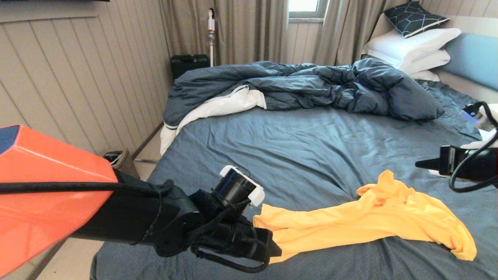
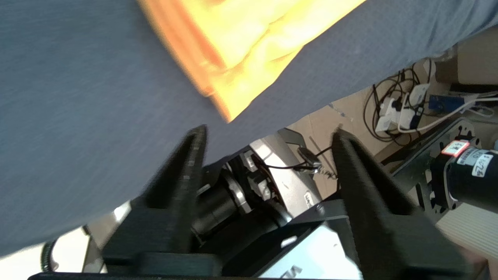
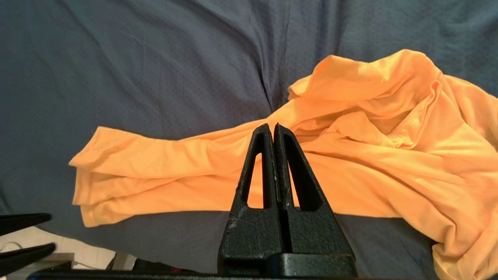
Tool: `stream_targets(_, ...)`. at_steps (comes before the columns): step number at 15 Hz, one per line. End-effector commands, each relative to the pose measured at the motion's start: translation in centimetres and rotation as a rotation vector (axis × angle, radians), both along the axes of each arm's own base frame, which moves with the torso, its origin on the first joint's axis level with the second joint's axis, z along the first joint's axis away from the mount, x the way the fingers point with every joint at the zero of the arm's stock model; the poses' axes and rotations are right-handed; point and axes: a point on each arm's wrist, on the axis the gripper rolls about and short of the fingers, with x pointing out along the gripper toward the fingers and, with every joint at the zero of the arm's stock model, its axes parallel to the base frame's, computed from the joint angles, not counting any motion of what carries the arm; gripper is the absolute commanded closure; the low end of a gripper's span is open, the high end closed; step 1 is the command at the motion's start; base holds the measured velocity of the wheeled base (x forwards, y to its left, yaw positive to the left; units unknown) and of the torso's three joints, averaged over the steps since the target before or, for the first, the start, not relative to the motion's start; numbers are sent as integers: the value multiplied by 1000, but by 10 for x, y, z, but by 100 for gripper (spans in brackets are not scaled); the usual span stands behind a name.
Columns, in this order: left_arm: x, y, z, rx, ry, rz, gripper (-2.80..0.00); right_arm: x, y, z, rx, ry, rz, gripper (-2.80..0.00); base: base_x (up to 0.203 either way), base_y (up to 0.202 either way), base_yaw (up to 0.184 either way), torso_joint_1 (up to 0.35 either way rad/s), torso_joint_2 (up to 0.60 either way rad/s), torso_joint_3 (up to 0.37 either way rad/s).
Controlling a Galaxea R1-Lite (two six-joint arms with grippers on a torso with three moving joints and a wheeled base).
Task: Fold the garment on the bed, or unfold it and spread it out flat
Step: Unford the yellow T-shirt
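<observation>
My left arm's orange shell fills the lower left of the head view, nearest the lens, and my left gripper [image 1: 268, 249] sits at its end, at the near left corner of the garment [image 1: 373, 223]. Its two fingers [image 2: 186, 163] stand well apart with nothing between them; the yellow corner lies just beyond their tips. My right gripper [image 3: 273, 130] hangs above the garment from the right edge of the head view, its two fingers pressed together and holding nothing.

One garment, plain yellow, lies crumpled and bunched in the lower right of the head view on the bed [image 1: 272, 147], stretched into a long band toward my left gripper. No print or tag is readable on it.

Counted on the bed: one rumpled dark blue duvet [image 1: 319, 85] with white underside across the far half, three white pillows [image 1: 412, 46] stacked at upper right, one dark patterned cushion [image 1: 414, 17] on top of them. A red-edged label on a motor [image 2: 467, 163] in the left wrist view is illegible.
</observation>
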Motion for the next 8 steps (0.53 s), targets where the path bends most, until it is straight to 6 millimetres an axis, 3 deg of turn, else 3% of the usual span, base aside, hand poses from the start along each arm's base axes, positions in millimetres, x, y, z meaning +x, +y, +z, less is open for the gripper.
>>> stream_targets(1,4,-10,-14,18,23,-4,-280,1,-1,-1,1,3,-1,0,0,0,0,0,0,0)
stream_targets(8,17,-28,-33,11,29,8,-280,2,-2,-1,2,5,-2,0,0,0,0,0,0,0)
